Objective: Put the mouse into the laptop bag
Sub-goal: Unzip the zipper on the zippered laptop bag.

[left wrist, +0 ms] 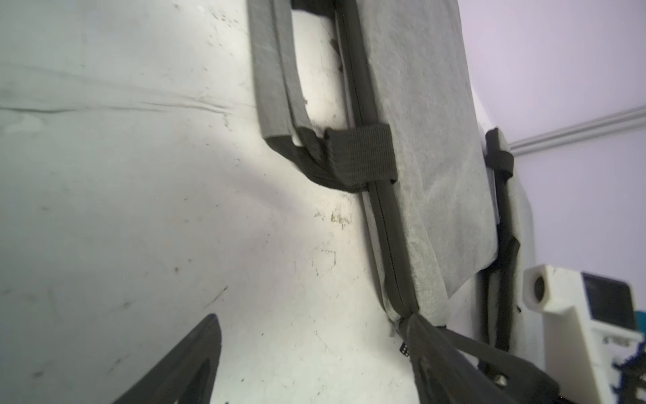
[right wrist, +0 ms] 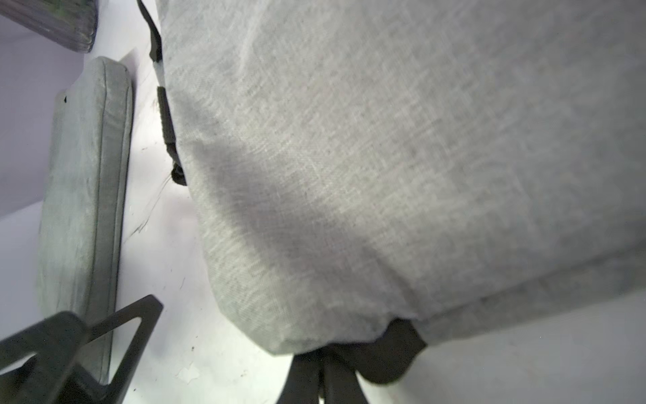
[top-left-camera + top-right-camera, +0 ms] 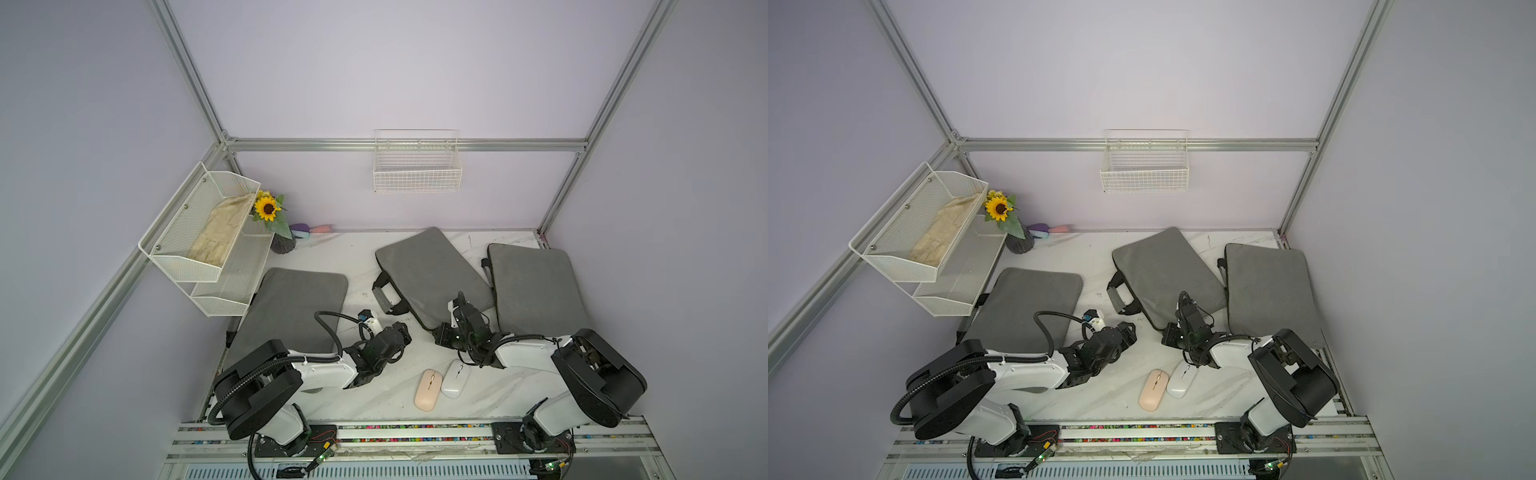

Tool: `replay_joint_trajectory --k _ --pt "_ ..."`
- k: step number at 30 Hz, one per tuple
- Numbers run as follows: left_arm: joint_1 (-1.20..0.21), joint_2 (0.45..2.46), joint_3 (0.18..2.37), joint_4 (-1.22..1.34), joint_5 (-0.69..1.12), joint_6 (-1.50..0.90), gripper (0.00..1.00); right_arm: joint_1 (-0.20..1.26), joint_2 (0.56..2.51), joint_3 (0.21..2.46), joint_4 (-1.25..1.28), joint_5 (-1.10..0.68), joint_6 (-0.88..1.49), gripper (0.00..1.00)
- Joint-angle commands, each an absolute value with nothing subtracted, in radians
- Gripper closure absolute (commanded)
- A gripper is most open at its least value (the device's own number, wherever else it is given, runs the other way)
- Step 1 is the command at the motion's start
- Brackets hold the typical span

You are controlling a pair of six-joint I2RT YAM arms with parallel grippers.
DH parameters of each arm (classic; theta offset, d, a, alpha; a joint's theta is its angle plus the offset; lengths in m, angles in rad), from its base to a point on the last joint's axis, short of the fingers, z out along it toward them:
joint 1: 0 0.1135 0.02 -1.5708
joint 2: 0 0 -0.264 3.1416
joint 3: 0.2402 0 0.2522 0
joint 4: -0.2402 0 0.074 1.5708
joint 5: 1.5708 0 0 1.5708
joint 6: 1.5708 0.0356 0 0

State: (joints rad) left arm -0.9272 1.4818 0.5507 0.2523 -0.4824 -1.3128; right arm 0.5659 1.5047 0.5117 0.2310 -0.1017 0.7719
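Step 1, opening bag: my right gripper [image 2: 323, 360] pinches middle laptop bag [image 3: 432, 270] corner; left gripper [image 1: 311, 321] spread, empty. Next, probably: grip zipper [image 1: 384, 238].

The laptop bag [image 2: 384, 157] overruns the right wrist view's edges.

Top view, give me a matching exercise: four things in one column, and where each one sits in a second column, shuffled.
Things
1. pink mouse
2. basket
3. sunflower
4. cloth

Places
A. hung on the back wall
B. in the shelf's upper tray
C. beside the white mouse
D. in the dark vase

Pairs: 1-C, 2-A, 3-D, 4-B
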Motion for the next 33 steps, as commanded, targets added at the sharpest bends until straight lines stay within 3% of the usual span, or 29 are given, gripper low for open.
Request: replay_joint_trajectory --k 1,5,9,16,29,31,33 --pt "-0.886 1.388 0.511 0.263 -0.582 -1.249 0.08 0.549 1.441 0.492 0.202 -0.049 0.766 1.0" --pt "-0.771 1.327 0.589 0.186 -0.575 -1.11 0.02 0.549 1.376 0.471 0.171 -0.051 0.776 1.0" --pt "-0.625 1.403 0.695 0.211 -0.416 -1.015 0.01 0.557 1.376 0.462 0.178 -0.074 0.79 1.0" --pt "-0.492 1.727 1.003 0.223 -0.199 -0.892 0.01 0.579 1.449 0.482 0.218 -0.084 0.801 1.0" --pt "-0.376 2.237 1.576 0.044 -0.082 -0.786 0.0 0.622 1.524 0.518 0.242 -0.08 0.806 1.0" --pt "-0.376 2.279 1.639 0.015 -0.071 -0.775 0.06 0.624 1.538 0.526 0.245 -0.081 0.807 1.0" --pt "-0.376 2.302 1.675 0.005 -0.047 -0.773 0.25 0.624 1.549 0.534 0.249 -0.084 0.807 1.0"
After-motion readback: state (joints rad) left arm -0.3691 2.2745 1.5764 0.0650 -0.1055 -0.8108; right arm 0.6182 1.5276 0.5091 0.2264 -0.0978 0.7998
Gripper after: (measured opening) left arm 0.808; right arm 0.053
